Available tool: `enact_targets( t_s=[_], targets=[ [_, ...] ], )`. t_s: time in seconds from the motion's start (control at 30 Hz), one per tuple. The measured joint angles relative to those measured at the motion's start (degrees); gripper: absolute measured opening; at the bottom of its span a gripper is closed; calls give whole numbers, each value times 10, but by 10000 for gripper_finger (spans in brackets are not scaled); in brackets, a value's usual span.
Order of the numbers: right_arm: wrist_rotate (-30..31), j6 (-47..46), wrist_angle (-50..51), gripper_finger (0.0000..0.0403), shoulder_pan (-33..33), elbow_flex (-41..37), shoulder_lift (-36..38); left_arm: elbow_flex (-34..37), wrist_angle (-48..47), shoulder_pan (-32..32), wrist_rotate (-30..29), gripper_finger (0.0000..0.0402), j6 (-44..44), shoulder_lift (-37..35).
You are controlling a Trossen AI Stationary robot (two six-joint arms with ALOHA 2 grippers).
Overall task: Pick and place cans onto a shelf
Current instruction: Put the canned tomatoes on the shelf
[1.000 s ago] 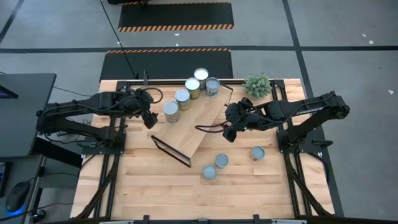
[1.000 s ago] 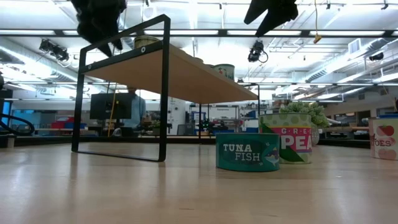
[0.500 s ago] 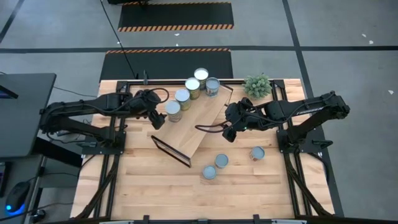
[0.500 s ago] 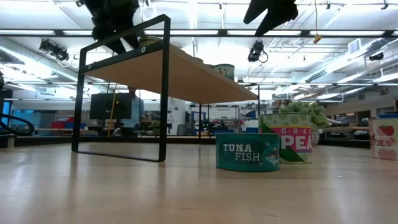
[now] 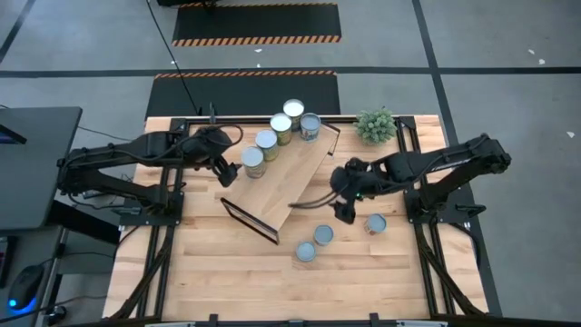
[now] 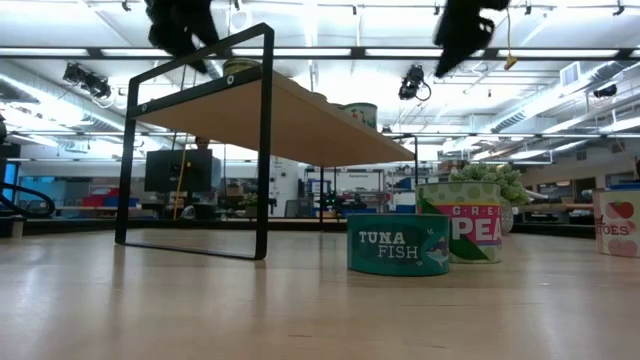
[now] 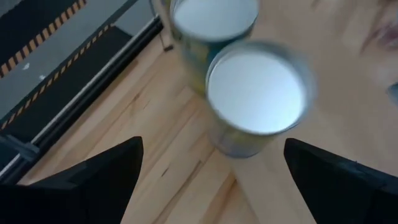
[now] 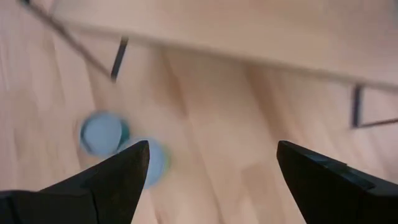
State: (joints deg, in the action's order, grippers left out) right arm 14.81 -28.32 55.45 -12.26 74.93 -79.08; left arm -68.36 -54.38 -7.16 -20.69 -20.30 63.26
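The light-wood shelf (image 5: 289, 182) stands slantwise across the table on its black frame ends. Several cans, such as the white-topped can (image 5: 252, 162), stand in a row along the shelf's left edge up to its far end. Three blue-topped cans lie loose on the table: one (image 5: 305, 252), one (image 5: 323, 235) and one (image 5: 375, 223). My left gripper (image 5: 230, 173) hovers open just left of the nearest white-topped can (image 7: 256, 93). My right gripper (image 5: 343, 213) hangs open over the table beside the shelf's near right side, above two loose cans (image 8: 101, 132).
A small green plant (image 5: 376, 124) stands at the table's far right corner. In the low view the tuna can (image 6: 398, 243), a green peas can (image 6: 460, 222) and a tomato can (image 6: 620, 222) stand on the tabletop right of the shelf's black end frame (image 6: 262, 150).
My right gripper has gone toward the table's near edge and down a little, toward the loose cans, turning as it went. My left gripper has gone a little toward the table's right, closer to the nearest white-topped can. Both stay open. No can has moved.
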Motion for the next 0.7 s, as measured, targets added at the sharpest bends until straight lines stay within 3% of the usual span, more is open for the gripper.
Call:
enact_targets(
  t_s=[0.3,0.53,0.7],
  targets=[
    [-77,-46,13,361,-35,-101,21,-45,-3,0,25,396,-1,0],
    [-140,-152,6,367,-6,-244,94,-45,-8,0,25,396,0,2],
    [-162,-172,14,392,4,-290,103,-45,-8,-1,26,396,1,2]
  ],
)
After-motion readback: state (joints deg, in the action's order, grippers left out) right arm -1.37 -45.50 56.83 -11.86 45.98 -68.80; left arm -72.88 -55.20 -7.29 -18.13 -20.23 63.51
